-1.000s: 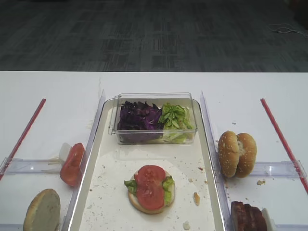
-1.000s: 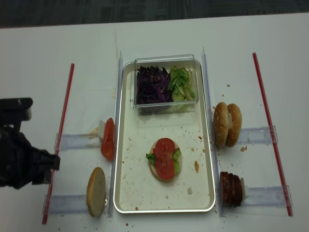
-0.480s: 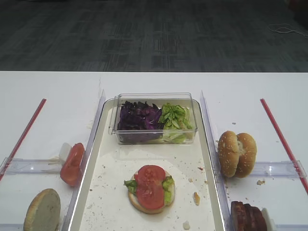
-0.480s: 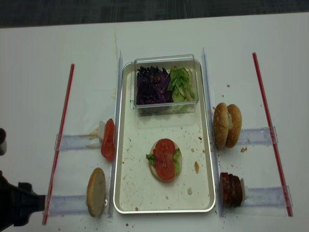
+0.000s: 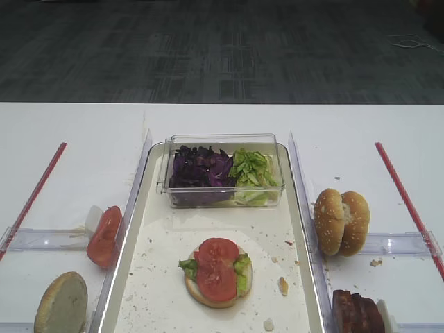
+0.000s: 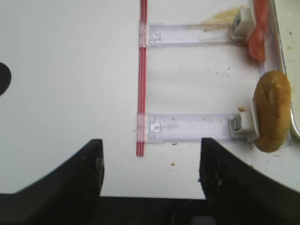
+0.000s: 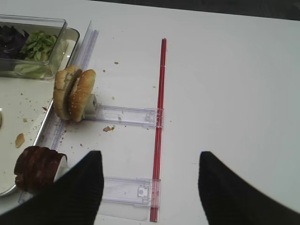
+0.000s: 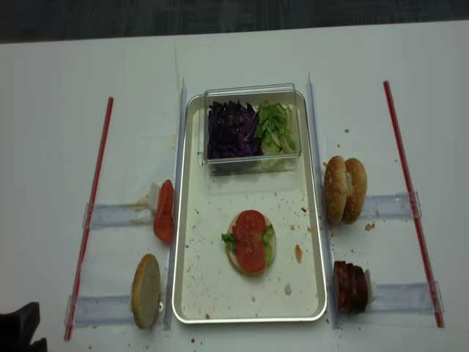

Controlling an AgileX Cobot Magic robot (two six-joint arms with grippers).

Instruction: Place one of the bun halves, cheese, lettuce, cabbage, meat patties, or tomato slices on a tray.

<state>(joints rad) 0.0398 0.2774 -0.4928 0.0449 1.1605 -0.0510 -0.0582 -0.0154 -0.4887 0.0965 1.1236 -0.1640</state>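
The tray holds a bun half topped with lettuce and two tomato slices. More tomato slices stand left of the tray. A bun half sits in front of them. Two bun halves and the meat patties stand right of the tray. Cabbage fills part of a tub. No cheese is in view. My left gripper is open over the near table edge. My right gripper is open right of the patties. Both are empty.
A clear plastic tub stands at the tray's far end and also holds lettuce. Red strips and clear plastic holders lie on the white table. Part of my left arm shows at the near-left corner.
My left arm has drawn back toward the near-left corner, almost leaving the overhead view. The food and the tray have not moved.
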